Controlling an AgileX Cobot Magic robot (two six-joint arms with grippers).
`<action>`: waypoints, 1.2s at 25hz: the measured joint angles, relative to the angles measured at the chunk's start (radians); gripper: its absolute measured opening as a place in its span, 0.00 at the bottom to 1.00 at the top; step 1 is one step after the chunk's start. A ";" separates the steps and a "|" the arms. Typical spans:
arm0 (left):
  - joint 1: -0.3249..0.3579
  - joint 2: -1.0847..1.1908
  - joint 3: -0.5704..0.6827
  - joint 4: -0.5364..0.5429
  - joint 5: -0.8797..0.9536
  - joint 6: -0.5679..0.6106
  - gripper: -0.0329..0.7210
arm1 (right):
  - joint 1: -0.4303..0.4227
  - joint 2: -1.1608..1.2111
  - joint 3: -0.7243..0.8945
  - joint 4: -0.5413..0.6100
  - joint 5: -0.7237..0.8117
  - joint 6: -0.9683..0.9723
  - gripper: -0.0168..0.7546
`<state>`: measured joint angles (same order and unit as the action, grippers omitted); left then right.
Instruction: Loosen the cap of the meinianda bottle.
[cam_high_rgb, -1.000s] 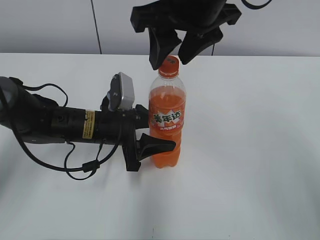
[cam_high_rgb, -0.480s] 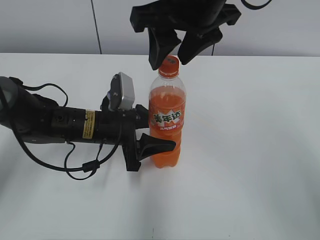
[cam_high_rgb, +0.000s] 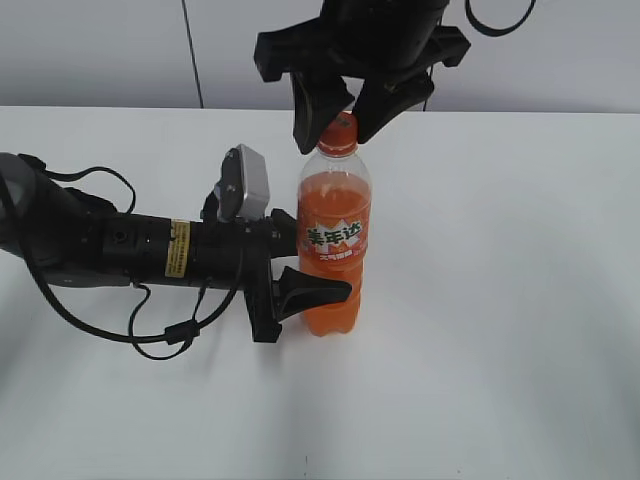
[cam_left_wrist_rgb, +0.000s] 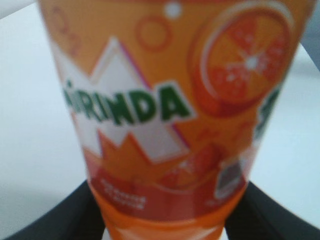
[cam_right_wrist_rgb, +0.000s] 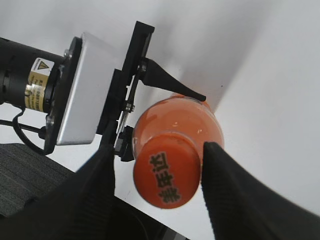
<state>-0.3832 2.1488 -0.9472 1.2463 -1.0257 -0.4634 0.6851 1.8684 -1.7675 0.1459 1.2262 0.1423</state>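
Standing upright, the meinianda bottle (cam_high_rgb: 334, 245) of orange liquid is clamped by left fingers (cam_high_rgb: 312, 291); right fingers (cam_high_rgb: 318, 112) straddle its cap (cam_high_rgb: 338, 130), contact unclear

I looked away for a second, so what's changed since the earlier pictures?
The right gripper has come down from just above, so its fingers now flank the cap; whether they touch it is unclear. The left gripper stays clamped on the meinianda bottle, which stands upright where it was.

The meinianda bottle (cam_high_rgb: 334, 240) stands upright on the table (cam_high_rgb: 500, 300), near its middle. The left end effector (cam_high_rgb: 305, 270) reaches in from the left, its fingers either side of the bottle's lower body. The right end effector (cam_high_rgb: 345, 112) hangs above, straddling the cap (cam_high_rgb: 338, 133).
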 joint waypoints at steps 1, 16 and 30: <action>0.000 0.000 0.000 0.000 0.000 0.000 0.59 | 0.000 0.000 0.000 0.000 0.000 0.000 0.54; 0.000 0.000 0.000 -0.002 0.001 0.000 0.59 | -0.001 0.000 -0.001 -0.007 0.001 -0.386 0.39; 0.000 0.000 -0.002 -0.014 0.008 0.006 0.59 | 0.004 -0.001 -0.007 -0.083 0.005 -1.332 0.38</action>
<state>-0.3832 2.1488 -0.9489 1.2326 -1.0174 -0.4575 0.6894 1.8674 -1.7749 0.0629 1.2315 -1.1894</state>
